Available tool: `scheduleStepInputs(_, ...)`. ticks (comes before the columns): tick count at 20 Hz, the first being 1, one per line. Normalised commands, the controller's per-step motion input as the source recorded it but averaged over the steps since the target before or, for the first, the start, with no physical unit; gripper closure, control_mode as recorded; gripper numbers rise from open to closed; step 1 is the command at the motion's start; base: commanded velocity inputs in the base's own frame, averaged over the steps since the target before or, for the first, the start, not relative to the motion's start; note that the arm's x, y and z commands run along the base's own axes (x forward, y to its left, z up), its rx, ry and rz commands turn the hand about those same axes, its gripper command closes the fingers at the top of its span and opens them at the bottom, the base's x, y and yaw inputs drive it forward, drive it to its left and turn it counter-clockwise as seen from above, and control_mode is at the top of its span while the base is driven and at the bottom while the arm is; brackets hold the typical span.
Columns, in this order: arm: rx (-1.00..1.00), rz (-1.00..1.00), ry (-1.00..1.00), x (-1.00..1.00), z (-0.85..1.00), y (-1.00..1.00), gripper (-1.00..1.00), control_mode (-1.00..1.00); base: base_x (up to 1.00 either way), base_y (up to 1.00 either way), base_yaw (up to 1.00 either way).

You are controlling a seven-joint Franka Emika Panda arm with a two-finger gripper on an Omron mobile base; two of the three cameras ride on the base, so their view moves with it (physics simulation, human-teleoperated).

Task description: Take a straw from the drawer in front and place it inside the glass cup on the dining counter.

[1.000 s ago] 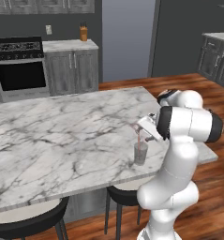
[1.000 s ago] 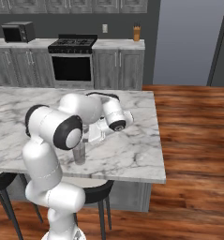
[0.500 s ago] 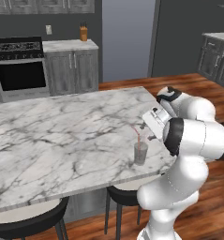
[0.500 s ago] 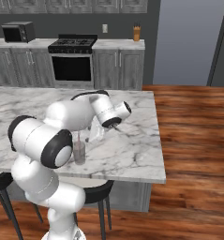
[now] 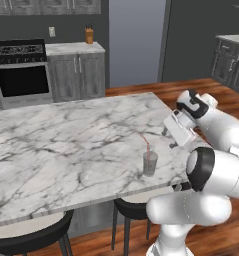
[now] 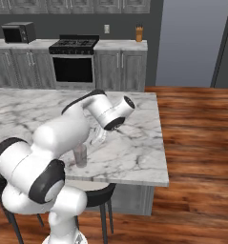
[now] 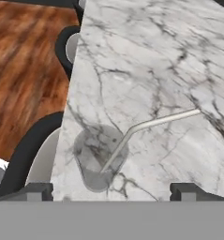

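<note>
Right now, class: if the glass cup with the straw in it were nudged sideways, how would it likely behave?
The glass cup is small and narrow-based, so it would probably slide easily on the smooth dining counter. The straw leans well above its rim, so it might rattle or topple out.

The glass cup point(image 5: 150, 163) is standing upright on the worktop point(image 5: 66, 145), near its front edge and right-hand end. The straw point(image 5: 145, 143) is resting inside the cup point(image 7: 98, 157), leaning against the rim, its upper portion projecting well above it. The white marble worktop is showing grey veins.
</note>
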Motion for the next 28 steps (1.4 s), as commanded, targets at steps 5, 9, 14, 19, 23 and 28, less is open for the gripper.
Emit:
scheduleStepInputs(5,-0.16,-0.04,0.0,-0.81,0.38,-0.18,-1.0,-1.0,0.0,0.0,0.0)
scheduleStepInputs(9,-0.18,-0.03,0.0,-0.97,0.23,-0.07,-1.0,-1.0,0.0,0.0,0.0)
scheduleStepInputs(14,-0.16,-0.06,0.0,-0.91,0.13,0.0,-1.0,-1.0,0.0,0.0,0.0)
scheduleStepInputs(19,-0.18,-0.05,0.0,-0.31,0.3,0.0,-1.0,-1.0,0.0,0.0,0.0)
scheduleStepInputs(23,-0.23,-0.05,0.0,-0.02,0.36,-0.09,-1.0,-1.0,0.0,0.0,0.0)
scheduleStepInputs(28,-0.23,-0.06,0.0,0.0,0.3,-0.32,-1.0,-1.0,0.0,0.0,0.0)
